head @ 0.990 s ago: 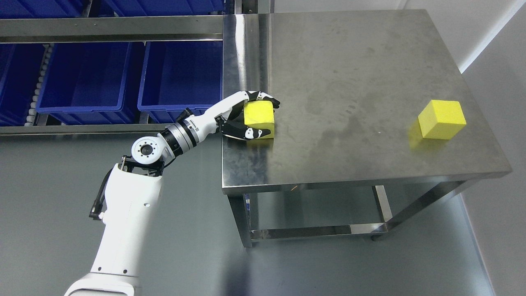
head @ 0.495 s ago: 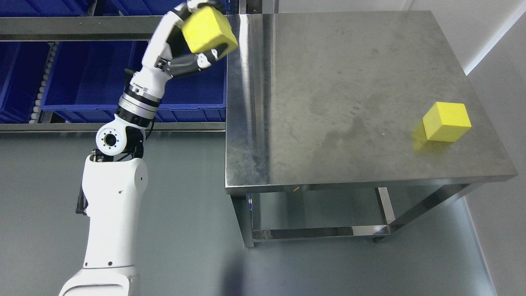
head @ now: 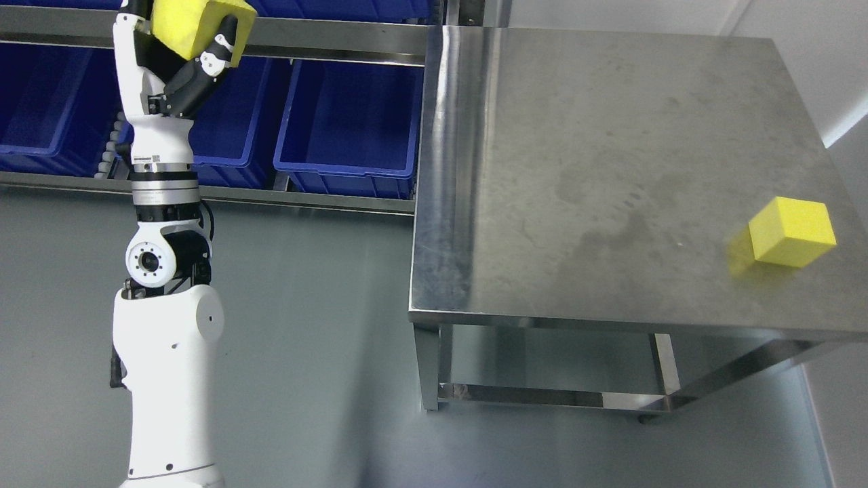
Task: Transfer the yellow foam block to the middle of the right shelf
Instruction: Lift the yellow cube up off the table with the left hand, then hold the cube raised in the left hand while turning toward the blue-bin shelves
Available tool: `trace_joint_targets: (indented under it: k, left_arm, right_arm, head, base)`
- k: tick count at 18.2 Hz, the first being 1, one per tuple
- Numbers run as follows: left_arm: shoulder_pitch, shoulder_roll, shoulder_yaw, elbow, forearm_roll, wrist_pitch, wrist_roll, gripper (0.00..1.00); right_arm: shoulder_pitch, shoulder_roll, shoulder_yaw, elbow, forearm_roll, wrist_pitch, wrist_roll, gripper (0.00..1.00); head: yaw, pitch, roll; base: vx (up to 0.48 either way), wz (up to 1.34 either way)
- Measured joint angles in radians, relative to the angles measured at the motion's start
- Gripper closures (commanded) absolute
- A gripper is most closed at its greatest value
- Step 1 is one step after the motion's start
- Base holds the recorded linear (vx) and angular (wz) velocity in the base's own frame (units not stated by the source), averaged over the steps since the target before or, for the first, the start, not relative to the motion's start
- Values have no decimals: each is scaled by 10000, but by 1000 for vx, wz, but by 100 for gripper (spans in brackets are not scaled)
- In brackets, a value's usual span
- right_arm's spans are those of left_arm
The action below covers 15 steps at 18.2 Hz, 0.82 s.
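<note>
Yellow foam block (head: 196, 24) is gripped in the left hand (head: 183, 61), lifted high before the shelf (head: 325, 37) with blue bins (head: 349, 125). Picking seems done; placing remains. Another block (head: 790, 232) sits on the steel table (head: 610, 169).

view: one head camera, high up, looking steeply down
landmark: steel table (head: 610, 169), filling the right half
left of table: blue bins (head: 346, 129) on a rack
nearness: mid-range, floor visible below the table
</note>
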<state>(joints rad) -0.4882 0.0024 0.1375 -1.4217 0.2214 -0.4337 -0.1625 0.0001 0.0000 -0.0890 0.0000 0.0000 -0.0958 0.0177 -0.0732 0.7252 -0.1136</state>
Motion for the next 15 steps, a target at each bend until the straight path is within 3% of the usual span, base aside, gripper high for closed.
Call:
trace_joint_targets:
  k: [15]
  left_arm:
    - [912,-18,891,-816,98,439,-26,58]
  right_arm:
    - [-1,0,0,0,0,0,0,0]
  head:
    - [0,0,0]
  base:
    - [64,560]
